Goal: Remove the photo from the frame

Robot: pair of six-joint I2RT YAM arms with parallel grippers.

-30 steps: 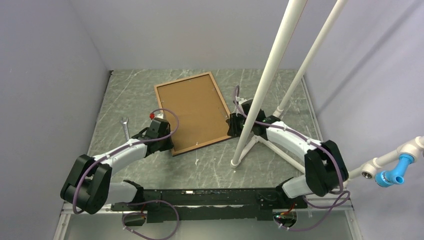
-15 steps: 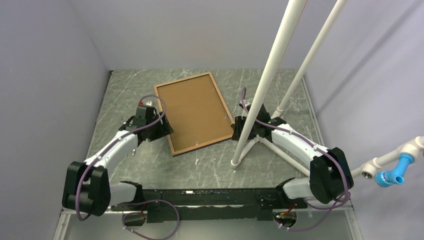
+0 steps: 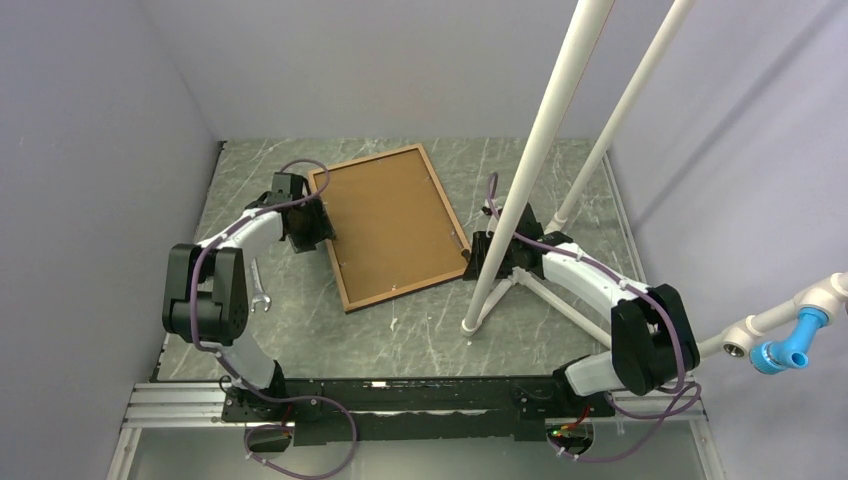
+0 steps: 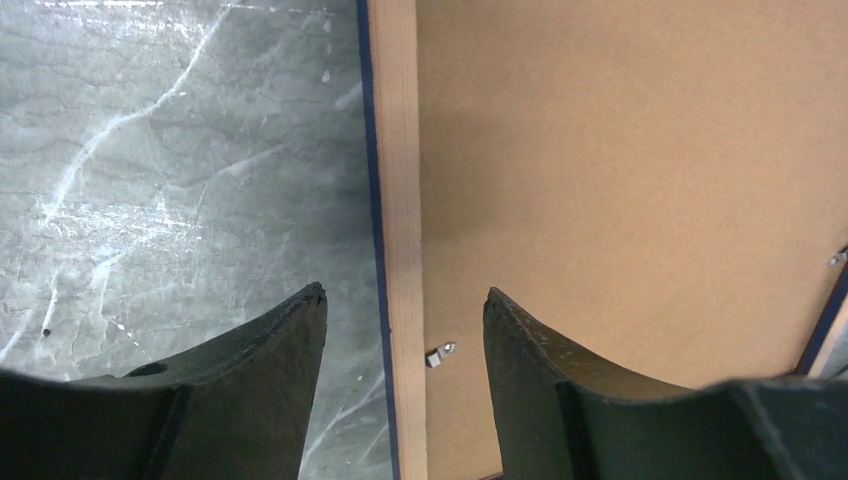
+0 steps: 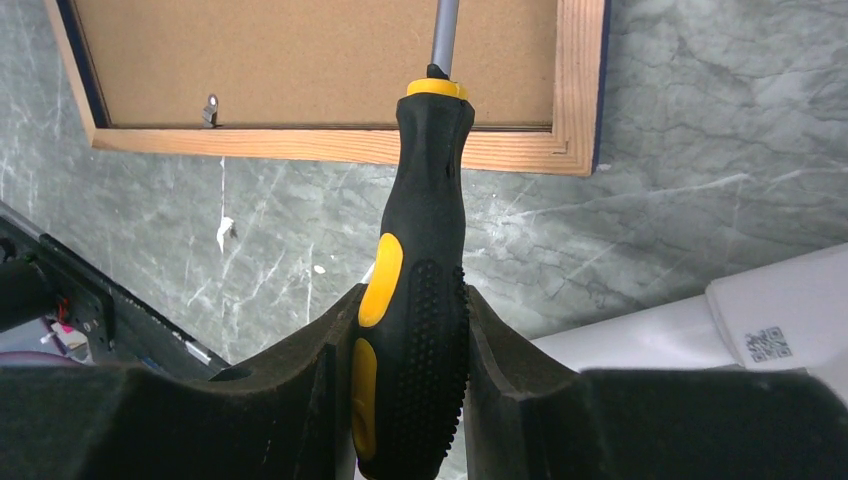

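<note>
The left gripper (image 4: 405, 300) is shifting from the frame's near left corner to its far left edge, and its jaws, now parted wide, are straddling the pale wood rim without pinching it. The frame (image 3: 390, 225) is lying back-up on the table (image 3: 420, 330) with its brown board in place, so the photo is staying hidden underneath. At the near right corner, the right gripper (image 5: 410, 300) is still clenching a screwdriver (image 5: 420, 200), so the board is probably still fastened.
</note>
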